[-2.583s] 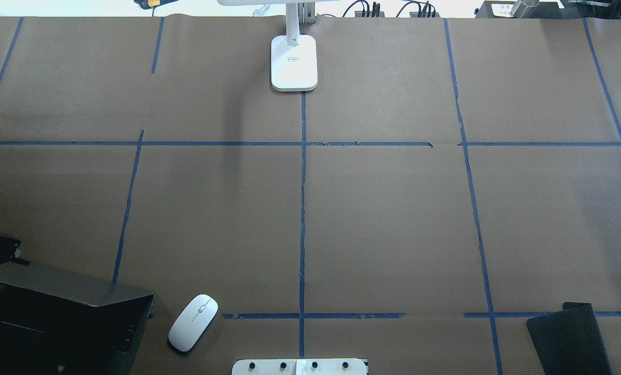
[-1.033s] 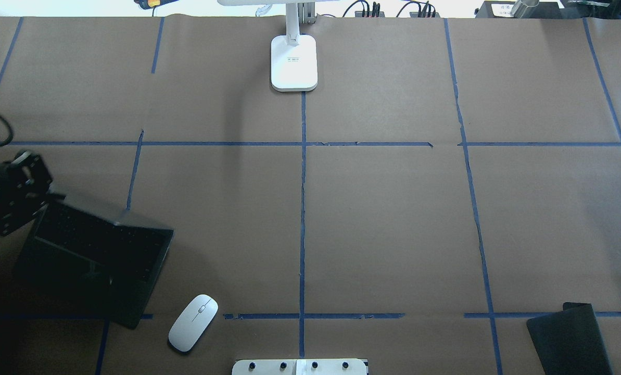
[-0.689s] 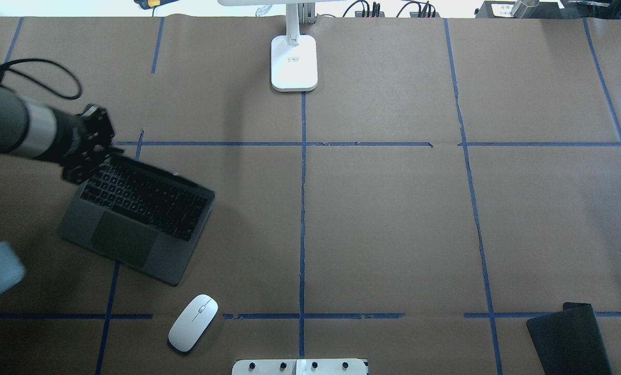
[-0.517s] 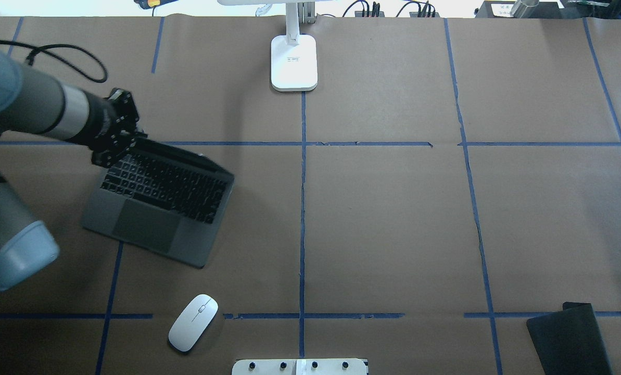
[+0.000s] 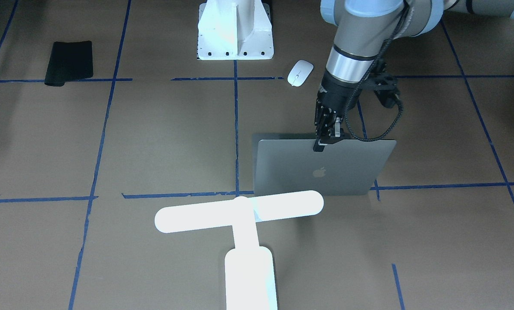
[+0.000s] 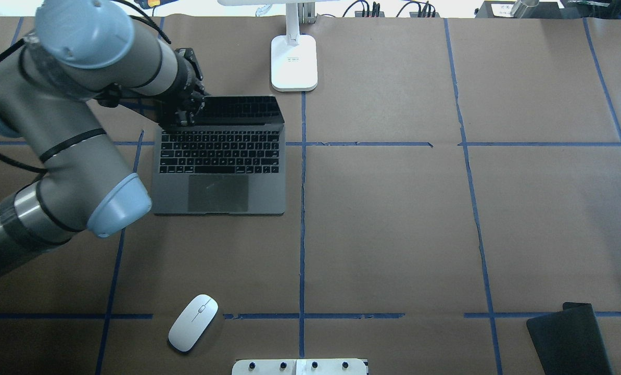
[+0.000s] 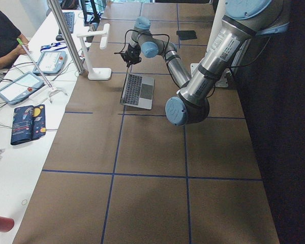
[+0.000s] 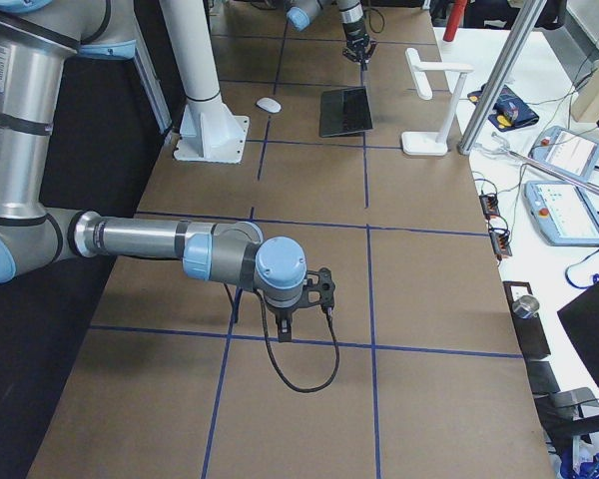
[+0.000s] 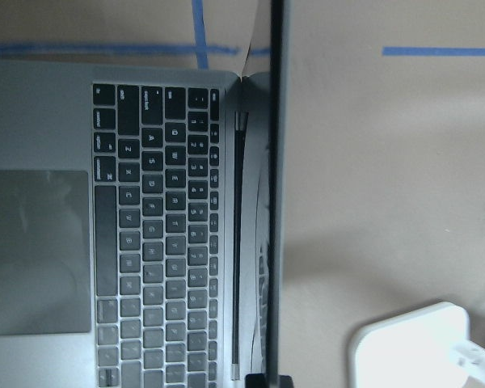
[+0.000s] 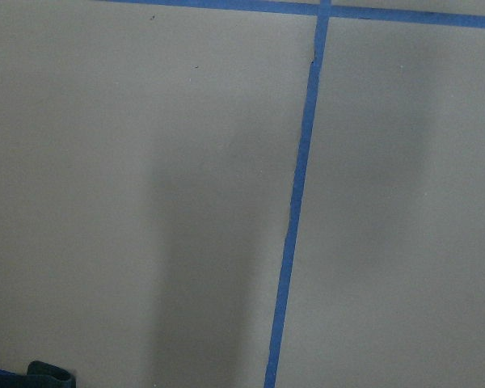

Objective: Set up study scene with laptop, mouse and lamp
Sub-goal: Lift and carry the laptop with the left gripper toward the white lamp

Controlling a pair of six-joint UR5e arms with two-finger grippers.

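Note:
The silver-grey laptop stands open on the brown table, just left of the centre tape line, its keyboard toward the robot. Its lid shows the apple logo. My left gripper is shut on the lid's top edge, near its middle. The white mouse lies near the table's front edge. The glowing white lamp stands behind the laptop, its base on the centre line. My right gripper hangs low over bare table, far from all three; I cannot tell whether it is open.
A flat black pad lies at the front right corner. The white bolted pedestal stands at the robot's side. An operators' desk with tablets and a seated person runs along the far edge.
My left arm has carried the laptop from the near left corner forward and right to just before the lamp, and turned it square to the tape lines. Mouse and lamp have not moved.

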